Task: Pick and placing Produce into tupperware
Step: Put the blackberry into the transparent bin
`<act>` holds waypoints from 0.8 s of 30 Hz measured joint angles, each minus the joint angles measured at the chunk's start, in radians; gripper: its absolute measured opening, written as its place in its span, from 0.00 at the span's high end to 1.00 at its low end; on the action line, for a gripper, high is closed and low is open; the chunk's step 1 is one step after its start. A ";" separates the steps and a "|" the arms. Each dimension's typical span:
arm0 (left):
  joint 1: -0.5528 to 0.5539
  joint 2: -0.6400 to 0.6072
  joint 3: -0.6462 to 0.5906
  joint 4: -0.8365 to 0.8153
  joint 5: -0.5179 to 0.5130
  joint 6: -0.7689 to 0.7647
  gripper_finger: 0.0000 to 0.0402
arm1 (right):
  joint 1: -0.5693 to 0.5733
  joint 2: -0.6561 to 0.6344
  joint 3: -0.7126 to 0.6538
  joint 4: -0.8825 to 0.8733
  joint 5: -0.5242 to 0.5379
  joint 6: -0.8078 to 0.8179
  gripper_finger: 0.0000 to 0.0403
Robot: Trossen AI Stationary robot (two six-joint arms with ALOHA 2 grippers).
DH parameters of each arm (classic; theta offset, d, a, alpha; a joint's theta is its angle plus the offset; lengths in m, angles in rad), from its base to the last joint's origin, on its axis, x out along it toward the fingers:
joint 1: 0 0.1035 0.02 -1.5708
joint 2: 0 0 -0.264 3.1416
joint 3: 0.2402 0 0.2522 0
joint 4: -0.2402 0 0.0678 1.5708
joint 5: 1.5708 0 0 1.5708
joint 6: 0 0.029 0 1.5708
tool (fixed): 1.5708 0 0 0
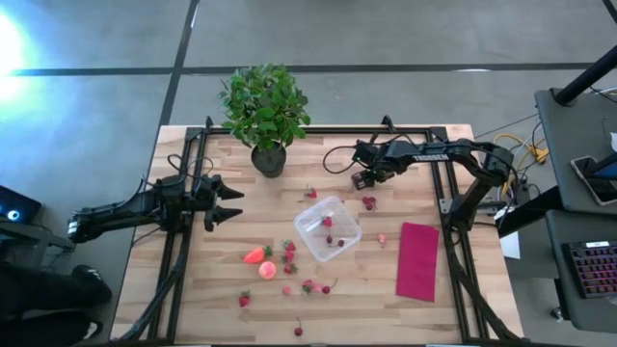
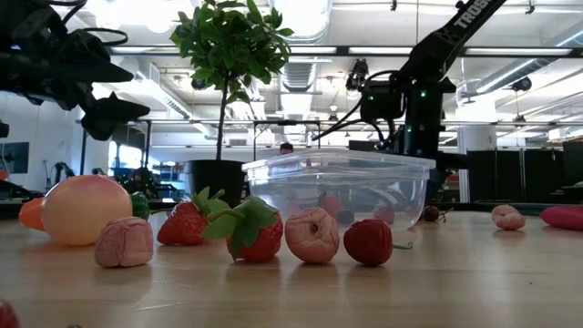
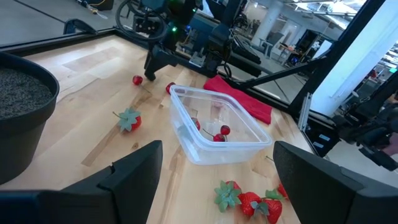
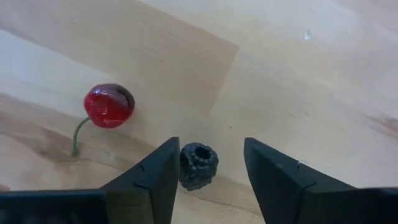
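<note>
One tupperware (image 1: 328,228), clear, square, round-cornered, mid-table, holding three red berries (image 3: 219,132). About fifteen more produce (image 1: 286,258) pieces lie loose around it, including several strawberries (image 1: 255,255) and one pink-orange fruit (image 1: 267,270). One plant (image 1: 265,108), one magenta cloth (image 1: 418,260). Right gripper (image 4: 208,171) is parted, straddling a dark berry (image 4: 198,165) on the table, a cherry (image 4: 109,105) beside. Left gripper (image 1: 229,203) is spread wide, empty.
</note>
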 joint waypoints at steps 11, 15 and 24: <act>0.000 0.000 0.000 0.000 0.000 0.000 0.27 | 0.002 0.001 -0.014 0.023 -0.043 0.008 0.57; 0.000 0.000 0.000 0.000 0.000 0.000 0.27 | -0.001 0.001 -0.014 0.028 -0.035 0.003 0.57; 0.000 0.000 0.000 0.000 0.000 0.000 0.27 | 0.000 0.036 -0.014 0.037 -0.065 -0.004 0.71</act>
